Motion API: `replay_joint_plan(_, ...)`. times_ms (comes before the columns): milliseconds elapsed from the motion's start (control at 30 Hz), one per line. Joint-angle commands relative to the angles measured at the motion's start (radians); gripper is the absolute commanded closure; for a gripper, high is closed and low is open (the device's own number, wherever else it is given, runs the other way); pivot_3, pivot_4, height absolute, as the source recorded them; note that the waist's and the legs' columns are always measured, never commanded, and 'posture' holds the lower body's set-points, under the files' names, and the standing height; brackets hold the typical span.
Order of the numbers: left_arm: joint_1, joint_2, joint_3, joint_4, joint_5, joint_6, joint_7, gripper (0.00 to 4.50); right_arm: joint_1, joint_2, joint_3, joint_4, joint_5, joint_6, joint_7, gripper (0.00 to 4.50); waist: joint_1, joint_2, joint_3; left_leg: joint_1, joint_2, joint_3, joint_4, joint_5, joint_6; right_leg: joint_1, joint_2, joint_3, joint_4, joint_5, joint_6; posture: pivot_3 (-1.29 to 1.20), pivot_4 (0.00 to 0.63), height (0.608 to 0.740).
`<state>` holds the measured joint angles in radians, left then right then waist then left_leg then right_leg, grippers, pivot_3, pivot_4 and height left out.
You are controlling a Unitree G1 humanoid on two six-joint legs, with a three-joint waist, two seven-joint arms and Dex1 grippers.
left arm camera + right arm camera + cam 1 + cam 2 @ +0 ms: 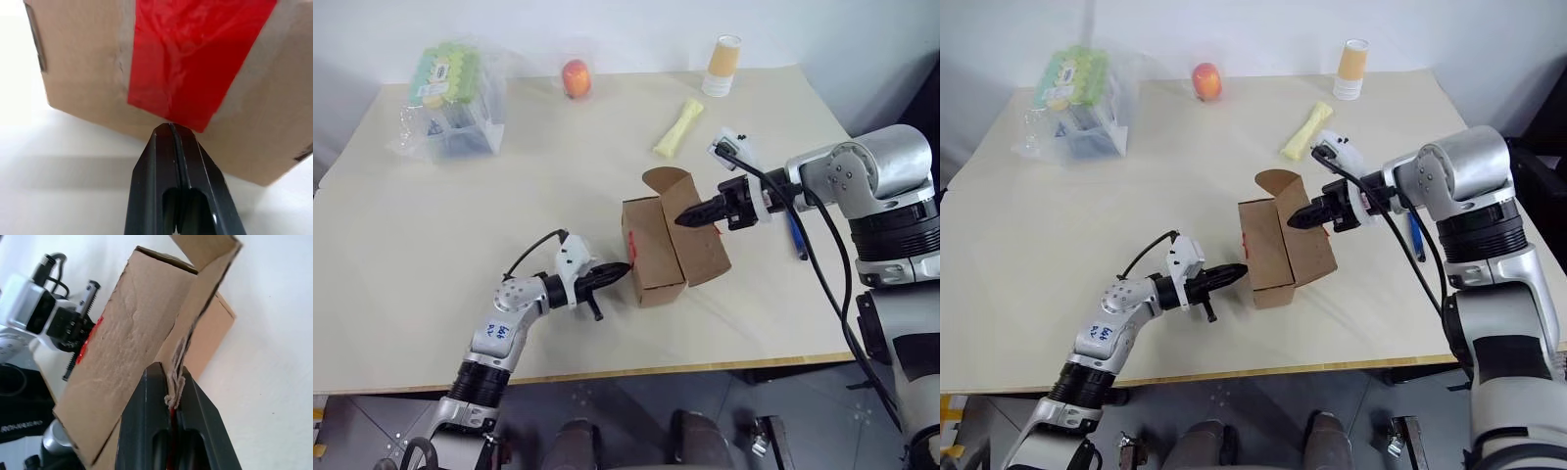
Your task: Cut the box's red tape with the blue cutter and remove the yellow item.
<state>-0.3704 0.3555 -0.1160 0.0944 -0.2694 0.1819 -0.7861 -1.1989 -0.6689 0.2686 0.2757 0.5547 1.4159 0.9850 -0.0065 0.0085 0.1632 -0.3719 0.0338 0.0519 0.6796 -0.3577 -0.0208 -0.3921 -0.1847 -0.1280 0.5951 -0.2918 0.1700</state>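
Right gripper (682, 217) clamped on box (674, 257) flap, left gripper (625, 268) closed, empty, pressed at red tape (193, 58); flap could be torn, box dragged off tabletop (460, 245)

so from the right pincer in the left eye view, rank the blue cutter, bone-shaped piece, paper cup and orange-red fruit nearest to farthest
From the right pincer, shut on the box flap:
1. pale yellow bone-shaped piece, behind the pincer
2. blue cutter, just beyond the wrist, toward the table's right edge
3. paper cup, at the far edge
4. orange-red fruit, far edge, further left
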Motion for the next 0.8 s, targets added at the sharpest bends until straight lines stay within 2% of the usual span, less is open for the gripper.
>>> replay_joint_plan(33, 0.031, 0.034, 0.031, -0.048, -0.007, 0.003, -0.009, 4.50, 0.016, 0.019, 0.004, 0.006, -0.027, -0.027, -0.025, 4.47, -0.001, 0.000, 0.000, 0.000, 0.000, 0.000, 0.000, 0.000, 0.000, 0.000, 0.000, 0.000, 0.000, 0.000, 0.000, 0.00, 0.150, 0.740)
replay_joint_plan(233, 0.035, 0.152, 0.067, -0.108, -0.033, 0.062, -0.079, 4.50, 0.009, 0.089, -0.053, 0.046, -0.039, 0.000, -0.094, 4.47, -0.019, 0.000, 0.000, 0.000, 0.000, 0.000, 0.000, 0.000, 0.000, 0.000, 0.000, 0.000, 0.001, 0.000, 0.000, 0.00, 0.150, 0.740)
replay_joint_plan(300, 0.016, 0.222, 0.097, -0.167, -0.083, 0.088, -0.158, 4.50, 0.015, 0.105, -0.061, 0.039, -0.040, 0.003, -0.109, 4.47, -0.023, 0.000, 0.000, 0.001, 0.000, 0.000, 0.000, 0.000, 0.000, 0.000, 0.000, 0.000, 0.002, 0.000, 0.000, 0.00, 0.150, 0.740)
replay_joint_plan(367, -0.007, 0.249, 0.126, -0.199, -0.135, 0.133, -0.183, 4.50, 0.019, 0.113, -0.066, 0.030, -0.038, 0.008, -0.117, 4.47, -0.024, 0.000, 0.000, 0.001, 0.001, 0.000, 0.000, 0.000, 0.000, 0.000, 0.000, 0.000, 0.002, 0.000, 0.000, 0.00, 0.150, 0.740)
replay_joint_plan(433, -0.068, 0.231, 0.144, -0.210, -0.173, 0.166, -0.165, 4.50, 0.024, 0.117, -0.068, 0.026, -0.038, 0.004, -0.121, 4.47, -0.023, 0.000, 0.000, 0.001, 0.001, 0.000, 0.001, 0.000, 0.000, 0.000, 0.000, 0.000, 0.002, 0.000, 0.000, 0.00, 0.150, 0.740)
replay_joint_plan(567, -0.192, 0.121, 0.119, -0.182, -0.193, 0.199, -0.103, 4.50, 0.032, 0.124, -0.071, 0.026, -0.039, -0.005, -0.130, 4.47, -0.019, -0.001, 0.000, 0.001, 0.001, -0.001, 0.003, 0.000, 0.000, 0.002, 0.000, 0.000, 0.002, 0.000, 0.000, 0.00, 0.150, 0.740)
replay_joint_plan(667, -0.247, 0.052, 0.059, -0.129, -0.134, 0.190, -0.071, 4.50, 0.035, 0.131, -0.072, 0.022, -0.036, -0.003, -0.133, 4.47, -0.022, -0.001, 0.000, 0.001, 0.000, -0.001, 0.002, 0.000, 0.000, 0.002, 0.000, 0.000, 0.002, 0.000, 0.000, 0.00, 0.150, 0.740)
replay_joint_plan(800, -0.259, 0.037, -0.033, -0.048, -0.030, 0.163, -0.062, 4.50, 0.042, 0.136, -0.080, 0.004, -0.028, 0.011, -0.141, 4.47, -0.031, -0.001, 0.000, 0.003, 0.001, -0.001, 0.000, 0.000, 0.000, 0.001, 0.000, 0.000, 0.003, 0.000, 0.000, 0.00, 0.150, 0.740)
